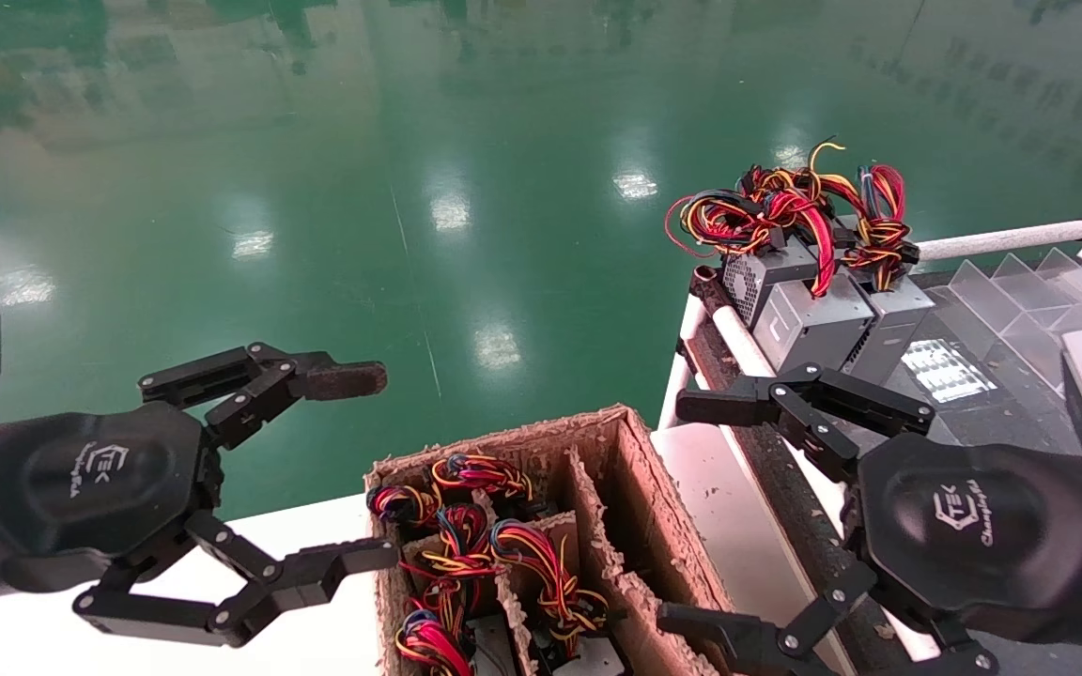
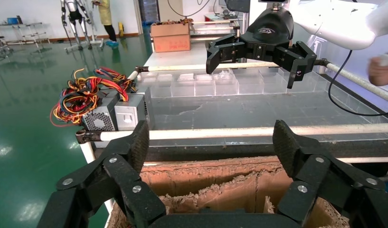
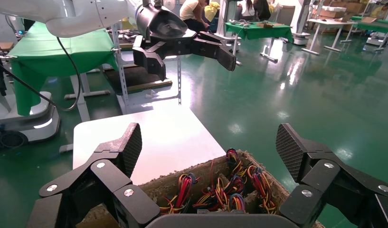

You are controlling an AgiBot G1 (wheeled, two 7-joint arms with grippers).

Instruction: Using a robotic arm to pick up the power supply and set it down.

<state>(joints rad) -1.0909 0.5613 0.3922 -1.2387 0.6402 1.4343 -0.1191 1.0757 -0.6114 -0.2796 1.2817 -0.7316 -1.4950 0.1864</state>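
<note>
Head view: grey metal vent-grilled power supply [image 1: 809, 314] trailing red-yellow wires; black two-finger right hand [image 1: 696, 512] wide open, empty.

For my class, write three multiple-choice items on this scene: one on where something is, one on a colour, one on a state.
1. Where do the power supplies with wires on top stand?
A. At the far end of the rack
B. On the green floor
C. On the white table

2. What colour is the divided box below the grippers?
A. Blue
B. Brown
C. White

3. How is the left gripper?
A. Shut on a wire
B. Open, holding nothing
C. Shut on the box

Answers: 1 A, they sit on the rack near its corner. 2 B, it is brown cardboard. 3 B, its fingers are spread and empty, like the right gripper.
</note>
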